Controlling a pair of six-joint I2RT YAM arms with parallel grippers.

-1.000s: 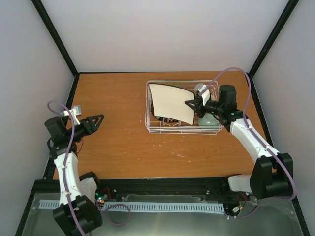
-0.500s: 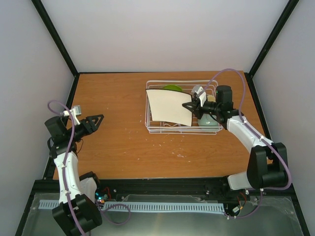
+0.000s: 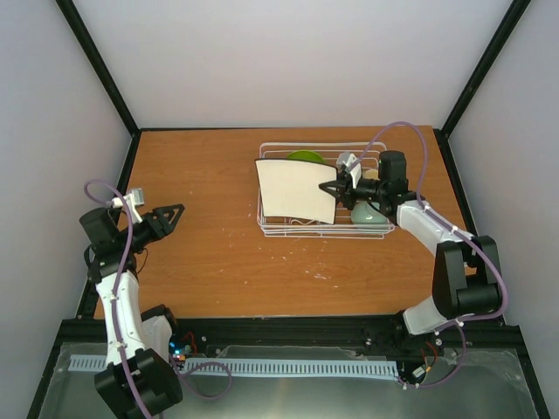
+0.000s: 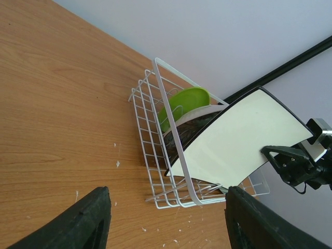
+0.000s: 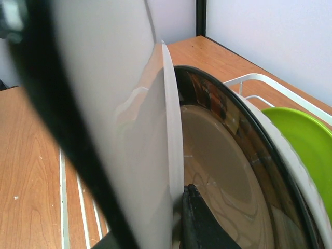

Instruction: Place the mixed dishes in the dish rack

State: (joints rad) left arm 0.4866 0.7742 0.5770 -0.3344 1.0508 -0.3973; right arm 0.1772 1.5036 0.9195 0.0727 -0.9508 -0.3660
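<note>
The right gripper (image 3: 330, 186) was clamped on the right edge of the white square plate (image 3: 295, 189), holding it on edge and tilted in the left part of the dish rack (image 3: 325, 230), just beside the brown floral-patterned plate (image 5: 223, 161) and the lime-green plate (image 3: 306, 157). The mint-green bowl (image 3: 371, 218) sat in the rack's right end beneath that arm. The left gripper (image 3: 175, 214) hung with its jaws apart over the table (image 3: 201, 166), well away from the rack.
</note>
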